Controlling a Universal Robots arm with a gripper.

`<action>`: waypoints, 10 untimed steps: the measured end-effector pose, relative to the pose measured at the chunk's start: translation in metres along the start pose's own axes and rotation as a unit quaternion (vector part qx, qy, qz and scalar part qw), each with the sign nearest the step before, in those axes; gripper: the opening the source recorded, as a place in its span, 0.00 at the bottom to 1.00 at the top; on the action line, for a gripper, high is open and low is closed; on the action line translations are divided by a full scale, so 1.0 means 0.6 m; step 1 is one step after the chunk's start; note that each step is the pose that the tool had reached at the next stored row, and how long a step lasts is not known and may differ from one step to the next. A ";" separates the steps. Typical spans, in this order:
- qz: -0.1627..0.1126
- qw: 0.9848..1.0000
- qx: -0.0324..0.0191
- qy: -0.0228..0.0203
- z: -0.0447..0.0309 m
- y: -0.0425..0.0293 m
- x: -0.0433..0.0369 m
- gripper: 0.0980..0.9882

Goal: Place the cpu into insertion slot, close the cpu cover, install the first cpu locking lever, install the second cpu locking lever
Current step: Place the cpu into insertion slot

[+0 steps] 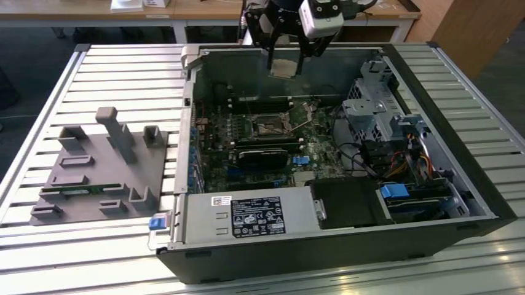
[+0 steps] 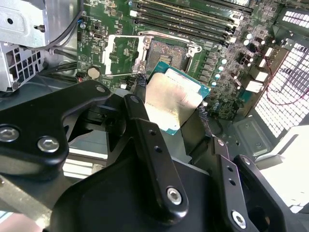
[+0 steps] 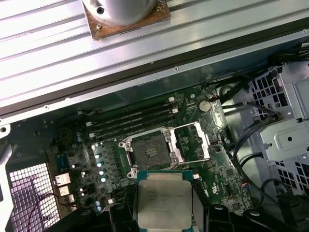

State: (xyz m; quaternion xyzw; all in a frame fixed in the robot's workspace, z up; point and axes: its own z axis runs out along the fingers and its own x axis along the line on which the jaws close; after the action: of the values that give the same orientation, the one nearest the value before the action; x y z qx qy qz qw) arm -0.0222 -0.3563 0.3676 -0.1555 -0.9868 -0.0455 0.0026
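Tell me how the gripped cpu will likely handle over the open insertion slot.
The cpu looks like a stiff, thin plate, so it probably won't flex in the end effector. Held only at two opposite edges, it might slip or pivot. Small and thin, it seems light, yet likely fragile if dropped onto the insertion slot.

Work table (image 1: 107,67): ribbed aluminium slats running crosswise, edged by a plain metal frame rail (image 1: 43,120). In the first wrist view the same slats (image 3: 58,53) carry broad bright glare from overhead light. Desk (image 1: 82,13), beyond the table's far edge: light wooden top, white metal leg (image 1: 179,29), small white boxes (image 1: 125,5) resting on it. Wooden panel (image 1: 480,27), far corner at the exterior view's right: warm brown, upright, plain face. Floor (image 1: 513,92): dark grey, seen past the table's side at the exterior view's right. Lighting: even, indoor, soft shadows.
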 end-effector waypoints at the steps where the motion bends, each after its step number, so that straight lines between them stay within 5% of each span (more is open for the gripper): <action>1: 0.001 1.000 0.000 0.000 0.000 0.000 0.000 0.49; 10: 0.005 1.000 0.000 0.000 0.000 0.000 0.000 0.49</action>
State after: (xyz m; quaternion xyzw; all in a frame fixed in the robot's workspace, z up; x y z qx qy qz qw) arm -0.0222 -0.3563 0.3676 -0.1608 -0.9859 -0.0455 0.0024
